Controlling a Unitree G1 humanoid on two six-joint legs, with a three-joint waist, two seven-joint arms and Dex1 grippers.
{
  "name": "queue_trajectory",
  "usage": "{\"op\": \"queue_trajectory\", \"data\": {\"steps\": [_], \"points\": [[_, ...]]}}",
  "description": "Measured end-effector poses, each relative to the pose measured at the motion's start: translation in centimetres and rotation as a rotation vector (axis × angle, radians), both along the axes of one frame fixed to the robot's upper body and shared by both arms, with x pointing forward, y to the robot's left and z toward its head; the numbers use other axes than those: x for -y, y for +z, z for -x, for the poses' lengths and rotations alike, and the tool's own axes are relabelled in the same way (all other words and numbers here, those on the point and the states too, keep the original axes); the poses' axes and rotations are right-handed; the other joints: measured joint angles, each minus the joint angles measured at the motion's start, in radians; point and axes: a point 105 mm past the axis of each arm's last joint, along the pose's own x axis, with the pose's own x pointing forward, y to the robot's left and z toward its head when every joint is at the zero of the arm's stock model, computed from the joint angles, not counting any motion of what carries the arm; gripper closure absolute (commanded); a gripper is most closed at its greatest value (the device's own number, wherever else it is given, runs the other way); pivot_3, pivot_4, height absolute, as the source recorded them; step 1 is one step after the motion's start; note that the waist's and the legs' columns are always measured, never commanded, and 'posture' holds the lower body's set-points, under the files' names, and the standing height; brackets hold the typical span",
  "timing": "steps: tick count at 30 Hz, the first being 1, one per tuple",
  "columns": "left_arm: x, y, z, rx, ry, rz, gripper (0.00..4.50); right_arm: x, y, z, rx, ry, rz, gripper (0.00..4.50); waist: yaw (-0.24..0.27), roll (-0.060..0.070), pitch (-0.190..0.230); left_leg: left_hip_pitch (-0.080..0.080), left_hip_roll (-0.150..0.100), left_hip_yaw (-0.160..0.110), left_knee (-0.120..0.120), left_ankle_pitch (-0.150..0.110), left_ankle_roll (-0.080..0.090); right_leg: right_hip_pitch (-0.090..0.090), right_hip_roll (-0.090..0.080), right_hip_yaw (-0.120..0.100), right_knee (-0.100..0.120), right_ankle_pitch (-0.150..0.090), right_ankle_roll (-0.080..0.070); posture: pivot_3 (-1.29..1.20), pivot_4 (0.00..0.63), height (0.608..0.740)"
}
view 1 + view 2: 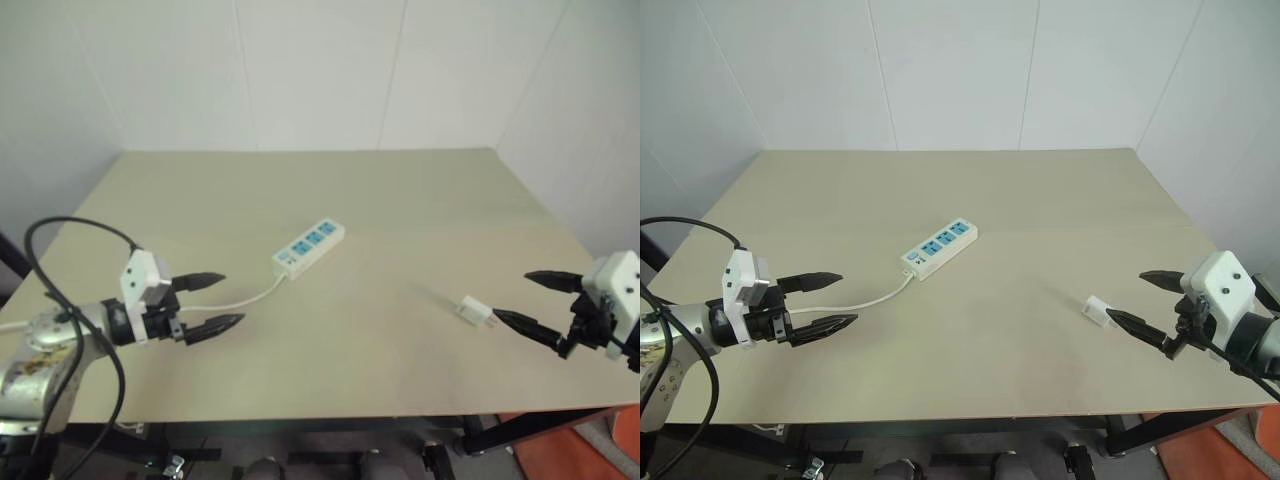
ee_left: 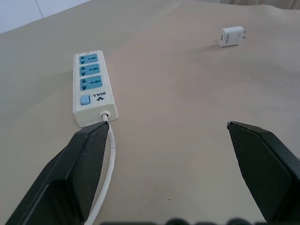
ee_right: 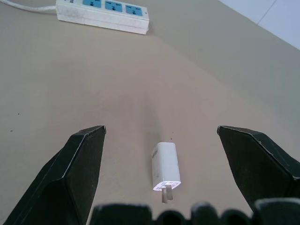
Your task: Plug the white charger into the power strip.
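Nearest, the right gripper [image 1: 1133, 298] hovers with fingers wide apart just beside the white charger [image 1: 1096, 310], which lies on the surface [image 1: 1040, 200]. Well left of the charger, the left gripper [image 1: 838, 300] hovers, fingers apart. Farther back lies the power strip [image 1: 939, 247].

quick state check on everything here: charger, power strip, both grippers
white charger: unplugged, lying on its side on the table, apart from the strip
power strip: flat on the table, all three sockets empty
left gripper: open, holding nothing
right gripper: open, holding nothing, charger lying on the table just ahead of and below its fingertips
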Motion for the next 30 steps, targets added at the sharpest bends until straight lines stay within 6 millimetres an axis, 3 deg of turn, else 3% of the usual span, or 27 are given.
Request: {"op": "queue_trajectory", "data": {"steps": [26,30], "points": [[0.1,0.4,-0.2,0.017,0.005,0.005,0.08,-0.3,0.2,0.0,0.012,0.003,0.007,0.00,-0.001,0.000,0.000,-0.001,0.000,0.001,0.000,0.000,0.000,-0.002,0.000,0.001,0.000,0.000,0.000,0.00,0.150,0.740],[0.1,0.4,-1.4,0.061,0.070,0.007,0.08,-0.4,0.2,-0.1,0.020,0.002,-0.002,0.00,0.001,-0.001,0.000,-0.001,0.000,0.001,0.000,0.000,0.000,-0.002,0.000,0.001,0.000,0.001,0.002,0.00,0.150,0.740]]}}
